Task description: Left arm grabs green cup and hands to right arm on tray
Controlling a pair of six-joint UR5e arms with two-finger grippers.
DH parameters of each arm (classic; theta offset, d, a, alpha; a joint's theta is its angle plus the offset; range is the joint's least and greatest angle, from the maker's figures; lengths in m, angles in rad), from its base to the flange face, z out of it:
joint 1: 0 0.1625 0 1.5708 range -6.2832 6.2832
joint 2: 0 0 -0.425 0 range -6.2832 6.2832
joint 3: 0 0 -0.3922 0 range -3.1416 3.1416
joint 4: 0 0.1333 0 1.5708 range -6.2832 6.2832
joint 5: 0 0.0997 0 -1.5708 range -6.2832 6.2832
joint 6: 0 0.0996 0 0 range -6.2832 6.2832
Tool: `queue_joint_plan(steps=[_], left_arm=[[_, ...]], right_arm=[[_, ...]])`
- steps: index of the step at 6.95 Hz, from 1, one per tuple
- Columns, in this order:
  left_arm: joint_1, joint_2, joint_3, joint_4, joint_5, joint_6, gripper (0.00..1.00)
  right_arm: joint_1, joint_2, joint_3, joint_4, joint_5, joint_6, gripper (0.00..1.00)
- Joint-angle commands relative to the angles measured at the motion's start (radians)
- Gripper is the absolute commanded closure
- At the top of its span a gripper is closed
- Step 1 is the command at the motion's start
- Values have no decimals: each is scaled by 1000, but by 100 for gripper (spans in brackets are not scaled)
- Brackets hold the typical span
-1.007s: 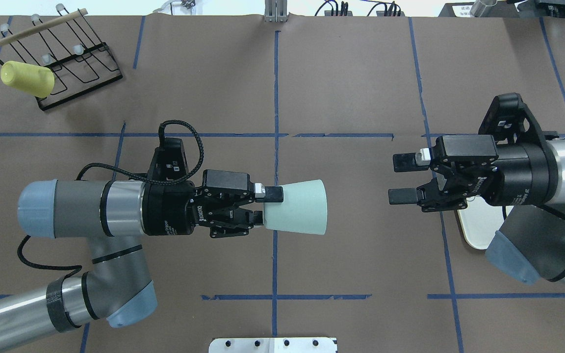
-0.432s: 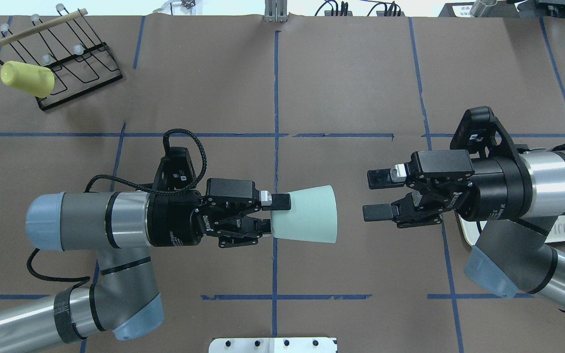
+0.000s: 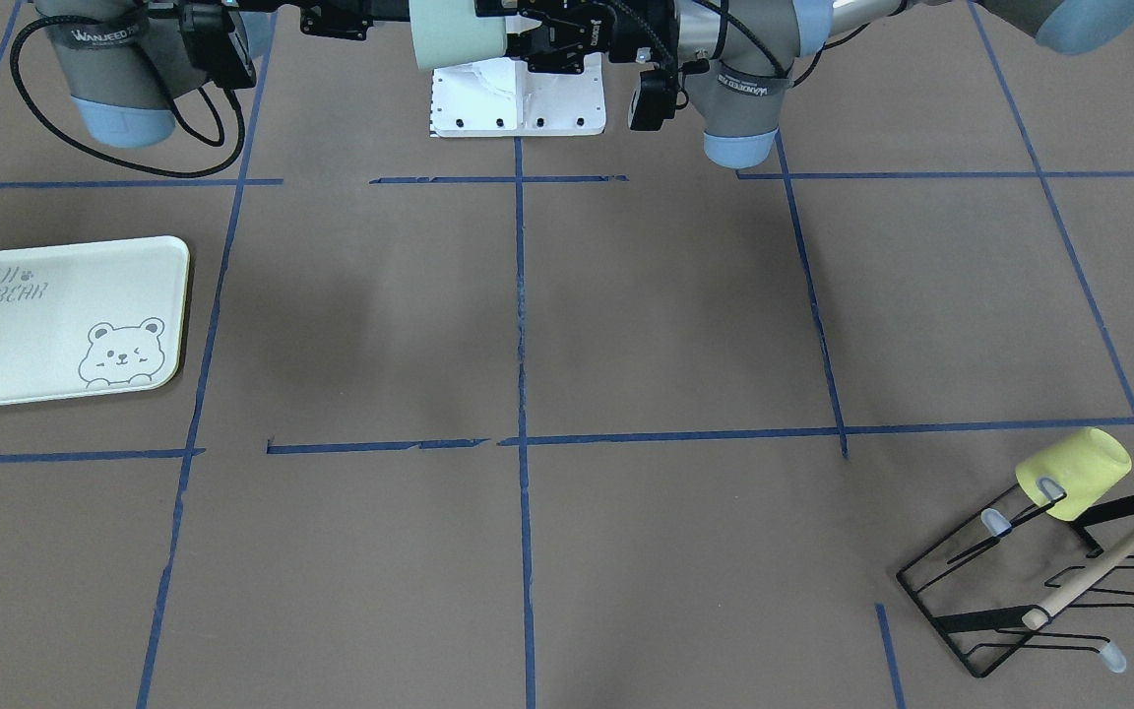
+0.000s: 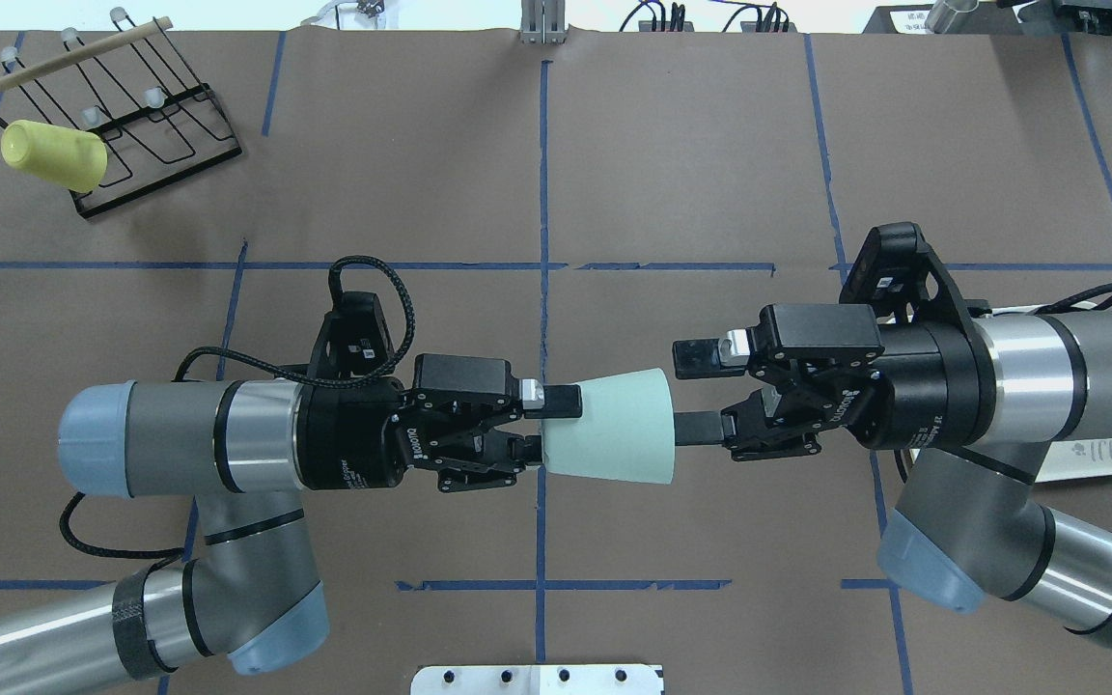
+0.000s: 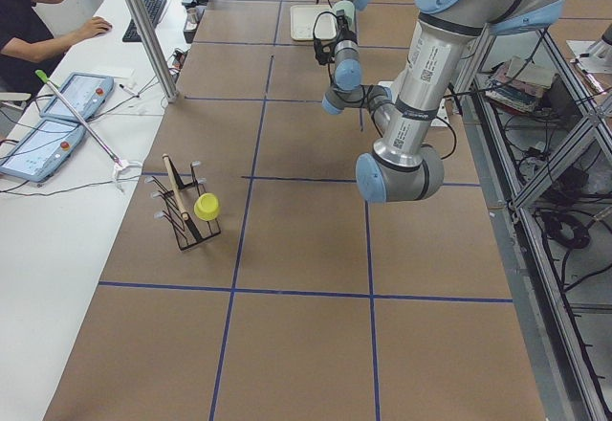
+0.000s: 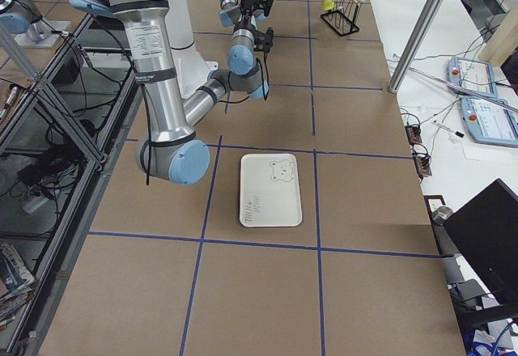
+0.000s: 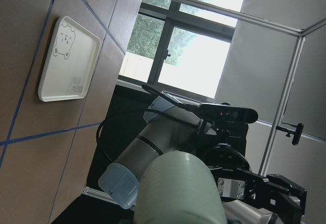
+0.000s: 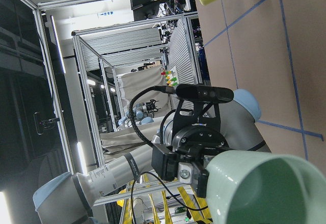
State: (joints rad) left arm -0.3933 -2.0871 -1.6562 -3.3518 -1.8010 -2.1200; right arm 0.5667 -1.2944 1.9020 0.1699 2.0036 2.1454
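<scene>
The green cup (image 4: 619, 425) lies sideways in the air over the table's middle, its mouth toward the right arm. My left gripper (image 4: 548, 425) is shut on its narrow base. My right gripper (image 4: 691, 394) is open at the cup's rim: one finger is outside the wall and the other is at the mouth. The right wrist view looks into the cup's mouth (image 8: 265, 188). The tray (image 3: 35, 325) lies bare on the table, and my right arm hides most of it in the overhead view (image 4: 1106, 454).
A yellow cup (image 4: 52, 154) hangs on a black wire rack (image 4: 160, 116) at the far left corner. A white mount plate (image 4: 537, 679) sits at the near edge. Blue tape lines cross the brown table.
My right gripper has moved left, from well apart to the cup's rim, still open. My left gripper has carried the cup slightly right and toward the near edge.
</scene>
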Motion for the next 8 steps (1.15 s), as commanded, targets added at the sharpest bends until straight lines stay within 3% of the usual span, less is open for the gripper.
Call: queue_joint_plan(steps=[1,2,4,5,6,7,8], left_arm=[[1,-1,-2,2,0,0,87],[4,-1,-2,2,0,0,86],[5,-1,-5,2,0,0,82],[5,-1,-8,3,0,0,64],[5,-1,-10,6,2,0,57],[5,-1,-11,8,0,0,50],[5,-1,-11,9,3,-1,15]], right_arm=[[-14,12,-4,-3,-17,-2,0],[-16,12,-7,-3,-23,-2,3],[-22,10,-15,0,-26,-2,67],[-24,12,-17,2,-26,-5,91],[-28,12,-17,-3,-26,-12,100],[-36,12,-17,-6,-26,-13,100],[-39,12,-18,-6,-26,-15,100]])
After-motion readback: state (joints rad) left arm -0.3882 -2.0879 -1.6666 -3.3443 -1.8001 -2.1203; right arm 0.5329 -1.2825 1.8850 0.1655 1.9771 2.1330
